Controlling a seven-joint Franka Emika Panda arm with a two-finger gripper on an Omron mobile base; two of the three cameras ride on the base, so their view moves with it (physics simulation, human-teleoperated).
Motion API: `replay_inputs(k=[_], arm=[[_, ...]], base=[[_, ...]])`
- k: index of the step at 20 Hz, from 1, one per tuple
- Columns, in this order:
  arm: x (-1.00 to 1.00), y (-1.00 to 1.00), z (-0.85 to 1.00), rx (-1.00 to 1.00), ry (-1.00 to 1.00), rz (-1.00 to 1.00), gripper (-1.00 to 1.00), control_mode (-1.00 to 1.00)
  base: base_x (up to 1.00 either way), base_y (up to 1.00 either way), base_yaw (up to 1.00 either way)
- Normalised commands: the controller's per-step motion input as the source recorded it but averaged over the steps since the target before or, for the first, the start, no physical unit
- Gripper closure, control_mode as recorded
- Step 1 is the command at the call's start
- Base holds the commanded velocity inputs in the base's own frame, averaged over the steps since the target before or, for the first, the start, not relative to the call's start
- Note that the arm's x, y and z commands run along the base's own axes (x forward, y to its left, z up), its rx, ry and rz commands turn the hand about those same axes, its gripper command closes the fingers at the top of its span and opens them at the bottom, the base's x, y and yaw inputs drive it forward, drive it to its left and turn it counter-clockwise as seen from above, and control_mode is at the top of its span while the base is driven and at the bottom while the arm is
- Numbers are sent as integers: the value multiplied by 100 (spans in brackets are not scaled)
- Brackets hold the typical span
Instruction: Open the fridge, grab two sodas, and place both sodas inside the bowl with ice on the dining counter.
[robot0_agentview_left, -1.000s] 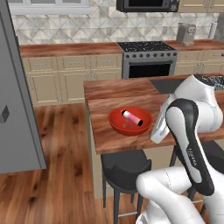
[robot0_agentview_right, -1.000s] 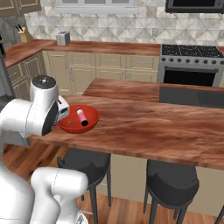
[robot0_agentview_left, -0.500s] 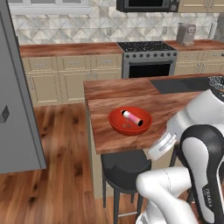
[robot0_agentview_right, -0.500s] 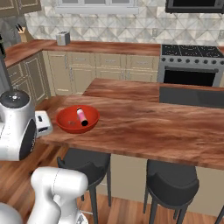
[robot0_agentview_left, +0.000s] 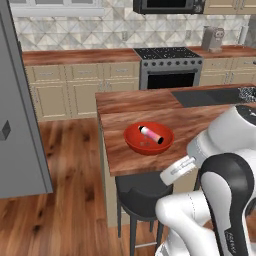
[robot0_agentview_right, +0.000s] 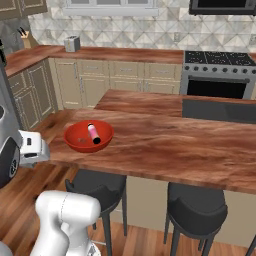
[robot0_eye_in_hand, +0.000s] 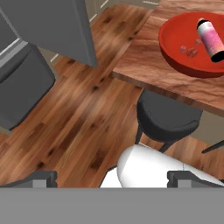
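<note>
The red-orange bowl (robot0_agentview_left: 149, 140) sits near the front corner of the wood-topped dining counter (robot0_agentview_left: 150, 107). One soda, a pink bottle with a black cap (robot0_agentview_left: 151, 134), lies on its side in the bowl among small ice cubes (robot0_eye_in_hand: 190, 49). The bowl (robot0_agentview_right: 87, 136) and bottle (robot0_agentview_right: 93, 133) look the same from the right. My gripper (robot0_eye_in_hand: 113, 179) is open and empty, its fingertips (robot0_eye_in_hand: 41, 178) set wide apart. It hangs off the counter's edge, higher than the bowl (robot0_eye_in_hand: 175, 43), and looks down at the floor. The grey fridge (robot0_eye_in_hand: 22, 83) stands with its door (robot0_eye_in_hand: 57, 26) swung open.
A dark round stool (robot0_eye_in_hand: 168, 118) stands under the counter edge just below the bowl, with a second stool (robot0_agentview_right: 197, 205) further right. The fridge door (robot0_agentview_left: 20, 100) juts into the wooden floor on the left. A stove (robot0_agentview_left: 167, 67) and cream wall cabinets line the back.
My hand has drawn back from beside the bowl and moved out past the counter's edge, jaws still open. The pink bottle stays lying in the bowl.
</note>
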Motion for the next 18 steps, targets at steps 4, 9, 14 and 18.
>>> replay_inputs(k=[4,9,14,18], arm=[[0,3,-13,-5,-1,0,-100,-100],[-5,3,-11,-2,-1,0,-100,100],[0,0,0,0,0,0,-100,100],[0,0,0,0,0,0,-100,100]], base=[[0,0,0],[-49,12,3],[-97,63,17],[-65,92,26]])
